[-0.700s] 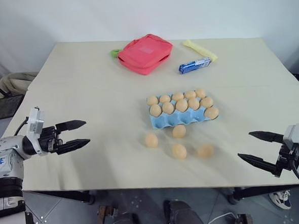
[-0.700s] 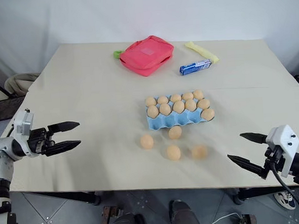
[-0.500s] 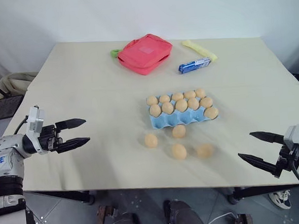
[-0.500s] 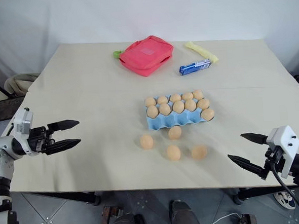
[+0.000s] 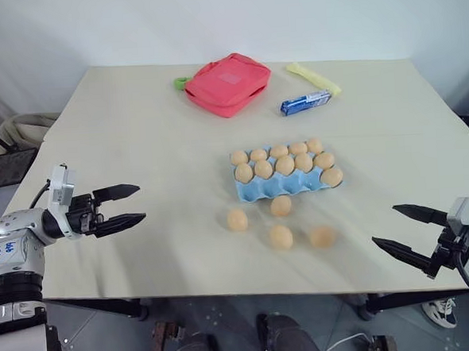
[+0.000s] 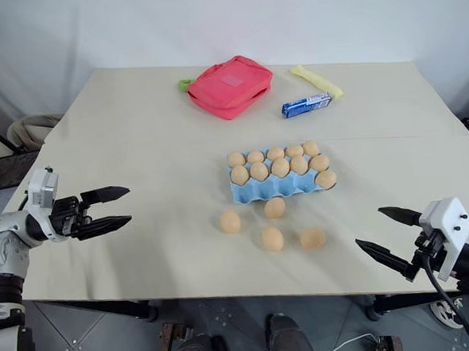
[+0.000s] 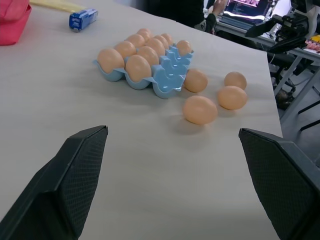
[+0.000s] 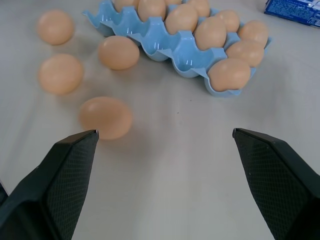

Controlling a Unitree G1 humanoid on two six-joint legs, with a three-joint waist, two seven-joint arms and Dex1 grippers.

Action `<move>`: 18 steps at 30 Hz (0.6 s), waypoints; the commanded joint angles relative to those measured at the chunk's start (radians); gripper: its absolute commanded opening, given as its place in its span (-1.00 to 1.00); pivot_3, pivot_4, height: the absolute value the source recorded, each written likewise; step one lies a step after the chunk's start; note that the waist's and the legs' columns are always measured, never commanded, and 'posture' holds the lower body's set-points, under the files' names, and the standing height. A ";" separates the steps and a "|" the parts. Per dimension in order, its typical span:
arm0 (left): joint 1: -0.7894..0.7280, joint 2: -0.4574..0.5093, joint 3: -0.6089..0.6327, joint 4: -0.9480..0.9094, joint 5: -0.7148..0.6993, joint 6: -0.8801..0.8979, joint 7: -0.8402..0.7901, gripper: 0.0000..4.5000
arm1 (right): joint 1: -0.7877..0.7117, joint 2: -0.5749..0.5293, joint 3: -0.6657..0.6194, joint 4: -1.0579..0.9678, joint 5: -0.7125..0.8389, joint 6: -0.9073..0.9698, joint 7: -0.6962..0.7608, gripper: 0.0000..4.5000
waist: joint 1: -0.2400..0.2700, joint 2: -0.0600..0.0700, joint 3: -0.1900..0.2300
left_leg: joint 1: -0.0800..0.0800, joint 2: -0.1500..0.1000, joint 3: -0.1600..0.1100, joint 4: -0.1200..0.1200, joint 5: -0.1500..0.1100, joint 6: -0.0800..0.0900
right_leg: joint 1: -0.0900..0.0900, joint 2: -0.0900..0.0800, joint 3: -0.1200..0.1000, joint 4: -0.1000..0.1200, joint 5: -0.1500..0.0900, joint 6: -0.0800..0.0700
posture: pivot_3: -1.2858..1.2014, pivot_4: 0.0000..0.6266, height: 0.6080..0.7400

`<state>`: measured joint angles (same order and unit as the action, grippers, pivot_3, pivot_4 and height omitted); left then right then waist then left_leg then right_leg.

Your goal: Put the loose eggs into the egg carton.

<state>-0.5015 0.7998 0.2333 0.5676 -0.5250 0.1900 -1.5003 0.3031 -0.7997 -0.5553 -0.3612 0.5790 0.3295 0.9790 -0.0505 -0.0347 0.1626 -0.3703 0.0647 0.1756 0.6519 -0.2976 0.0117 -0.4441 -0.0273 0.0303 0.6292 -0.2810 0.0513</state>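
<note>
Eggs, loose: 4 smooth tan-brown oval eggs (image 6: 230, 221) (image 6: 275, 207) (image 6: 272, 238) (image 6: 311, 237) lie on the pale wooden table (image 6: 137, 149), just in front of the light blue moulded egg carton (image 6: 267, 191). The carton's 2 rear rows hold 10 eggs; its front row of cups appears empty except for 1 egg at the right end. Judged progress: 0 of 4 loose eggs placed, so all transfers remain. Left gripper (image 5: 123, 206) and right gripper (image 6: 385, 231) hover well apart from the eggs, jaws spread wide, holding nothing.
</note>
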 commanded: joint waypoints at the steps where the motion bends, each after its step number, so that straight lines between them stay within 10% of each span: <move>1: -0.005 0.002 0.015 0.012 -0.005 -0.040 -0.052 0.99 | 0.007 0.038 -0.036 -0.079 0.021 0.010 -0.067 1.00 | 0.000 0.000 0.000 | 0.000 0.000 0.000 0.000 0.000 0.000 | 0.000 0.000 0.000 0.000 0.000 0.000 | 0.03 -0.52 1.00; 18: 0.031 -0.118 -0.027 -0.037 -0.027 -0.170 -0.111 0.99 | -0.026 0.207 0.261 -0.299 -0.057 0.133 -0.387 1.00 | 0.000 -0.002 -0.001 | 0.000 0.000 0.000 0.000 0.000 0.000 | 0.000 0.000 0.000 0.001 0.000 -0.001 | 0.03 -0.52 1.00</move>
<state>-0.4554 0.6842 0.2112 0.5512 -0.5284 0.0464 -1.5019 0.2814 -0.5958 -0.3073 -0.6298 0.5344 0.4607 0.6102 -0.0509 -0.0362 0.1615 -0.3703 0.0647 0.1755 0.6518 -0.2974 0.0116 -0.4442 -0.0274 0.0303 0.6298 -0.2812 0.0508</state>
